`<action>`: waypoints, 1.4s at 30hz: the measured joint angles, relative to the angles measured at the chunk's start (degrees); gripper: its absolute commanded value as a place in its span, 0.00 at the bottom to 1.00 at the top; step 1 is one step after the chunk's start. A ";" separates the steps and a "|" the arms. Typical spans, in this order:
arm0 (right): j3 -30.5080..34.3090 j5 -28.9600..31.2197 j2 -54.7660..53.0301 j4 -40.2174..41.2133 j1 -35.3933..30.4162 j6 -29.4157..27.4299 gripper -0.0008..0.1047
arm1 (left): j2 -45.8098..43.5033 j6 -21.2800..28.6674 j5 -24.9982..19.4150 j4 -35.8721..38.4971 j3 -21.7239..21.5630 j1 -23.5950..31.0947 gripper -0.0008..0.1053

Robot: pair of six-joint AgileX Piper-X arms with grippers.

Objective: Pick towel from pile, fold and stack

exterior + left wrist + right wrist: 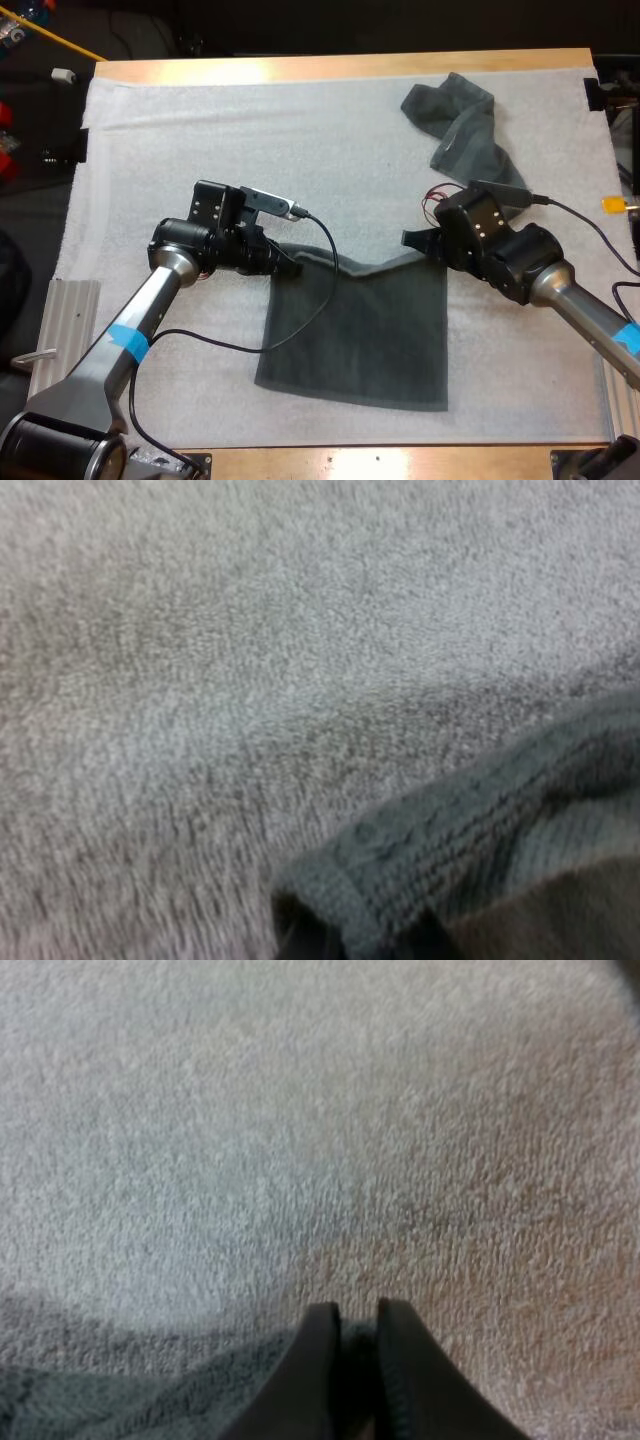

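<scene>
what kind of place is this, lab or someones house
Most likely a robotics lab bench: two robot arms, left pincer and right pincer each gripping a spread towel, work over a white mat on a wooden table, with a crumpled towel nearby.

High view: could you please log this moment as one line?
left gripper: shut on flat towel far-left corner | right gripper: shut on far-right corner | crumpled towel: far right of mat | fold: pending

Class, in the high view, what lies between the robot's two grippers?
The far edge of the spread towel runs from the left gripper to the right gripper, sagging midway, with white mat just beyond it; the high view shows this.
</scene>
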 measured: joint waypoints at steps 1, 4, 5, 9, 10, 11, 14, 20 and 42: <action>0.00 0.11 0.21 0.00 0.00 0.00 0.01 | 0.00 0.00 0.00 -0.21 0.00 0.00 0.01; 0.00 0.32 1.08 0.00 0.00 0.00 0.01 | 0.00 0.00 0.00 -0.25 0.00 0.00 0.01; 0.00 0.32 1.40 0.00 0.00 0.00 0.01 | 0.00 0.00 0.04 -0.25 0.00 0.00 0.02; 0.00 -2.17 2.70 0.00 0.00 1.57 0.17 | 0.00 -0.14 0.15 -0.48 0.00 0.00 0.21; 0.00 -2.34 3.06 -0.01 0.00 1.87 0.28 | 0.00 -0.59 0.31 -0.69 0.00 0.00 0.30; 0.00 -2.55 3.31 -0.09 0.00 2.55 0.34 | 0.00 -0.77 0.56 -0.98 0.00 0.00 0.35; 0.00 -2.83 3.95 -0.51 0.00 3.10 0.55 | 0.00 -1.17 1.04 -1.89 0.00 0.00 0.54; 0.00 -2.87 3.94 -1.56 0.00 3.04 0.58 | 0.00 -1.23 1.62 -1.73 -0.34 0.00 0.58; -3.25 -9.55 -3.75 14.15 9.84 -9.50 0.01 | -19.69 2.87 1.94 19.18 -1.89 0.00 0.54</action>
